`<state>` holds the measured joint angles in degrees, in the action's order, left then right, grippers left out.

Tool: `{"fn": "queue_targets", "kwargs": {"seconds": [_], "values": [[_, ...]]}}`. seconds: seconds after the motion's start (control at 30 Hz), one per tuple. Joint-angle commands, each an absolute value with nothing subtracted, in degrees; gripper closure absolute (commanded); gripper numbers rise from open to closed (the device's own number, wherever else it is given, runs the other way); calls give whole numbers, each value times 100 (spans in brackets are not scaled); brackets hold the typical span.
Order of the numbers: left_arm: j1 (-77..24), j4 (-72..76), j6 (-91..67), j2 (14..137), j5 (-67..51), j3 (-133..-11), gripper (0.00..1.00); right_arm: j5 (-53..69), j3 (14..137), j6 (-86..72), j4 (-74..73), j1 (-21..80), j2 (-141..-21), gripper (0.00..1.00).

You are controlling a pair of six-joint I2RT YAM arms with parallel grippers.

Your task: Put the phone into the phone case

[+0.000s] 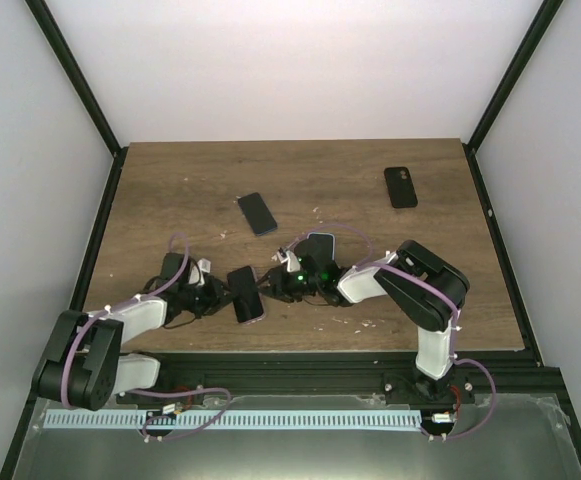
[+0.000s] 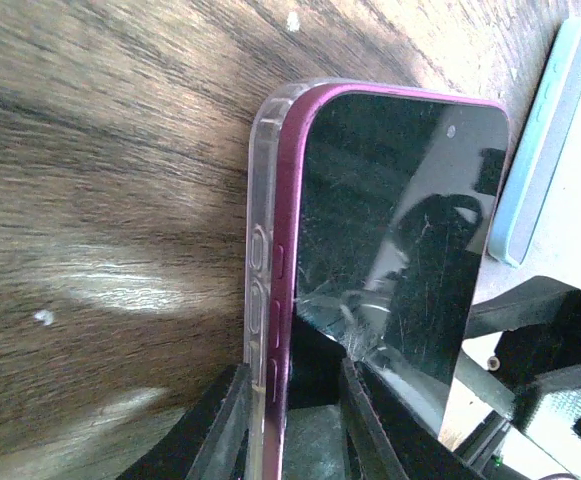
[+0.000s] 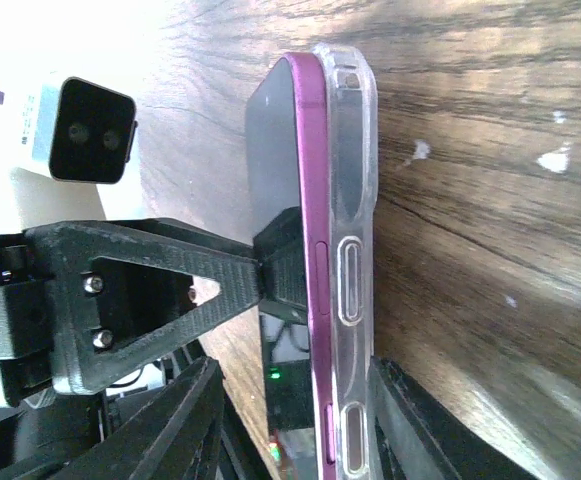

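Trouble, as we see it, is that long edge. The magenta phone (image 3: 313, 150) sits against the clear phone case (image 3: 355, 170), but its coloured side shows full height next to the case wall. So we reckon it isn't clipped in along there yet. The pair is close to the near edge of the table (image 1: 170, 180), a bit left of the middle, between the two arms. Whether it touches the wood we can't tell.

The left gripper (image 2: 295, 400) pinches the pair by one long side, one finger (image 3: 280, 268) on the glass and the other against the back of the case. The right gripper (image 3: 300, 425) straddles the other long side with its jaws apart and a visible gap on the screen side, so it clamps nothing.

What could go wrong, in our view:
- Glass is slick and the pinch is on one long side only, so a shove from the right could swing the pair or slide it out.
- Press off-centre and the soft lip may just flex and spit the phone back out.
- A light blue phone (image 2: 542, 150) lies just beside it and could get knocked.

The dark phone (image 1: 257, 213) towards the middle and the black phone (image 1: 401, 187) near the far right corner are well apart.

Writing: nothing readable for us. There's no logo or label, only button outlines on the case wall and a green light (image 3: 273, 375) reflected in the glass.
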<state>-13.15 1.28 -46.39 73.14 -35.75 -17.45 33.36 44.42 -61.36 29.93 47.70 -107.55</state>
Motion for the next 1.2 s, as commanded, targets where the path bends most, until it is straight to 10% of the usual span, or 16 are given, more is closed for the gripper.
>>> {"fn": "queue_targets", "kwargs": {"seconds": [0.0, 1.17], "values": [[-1358, -68, -4409, 7174, -3648, -1833, 73, 3759, 4529, -6377, 3810, 4842, -10765, 60], [-1361, -107, -4364, 6741, -4025, -1536, 71, 4500, 4387, -7168, 5668, 5027, -11336, 59]]}}
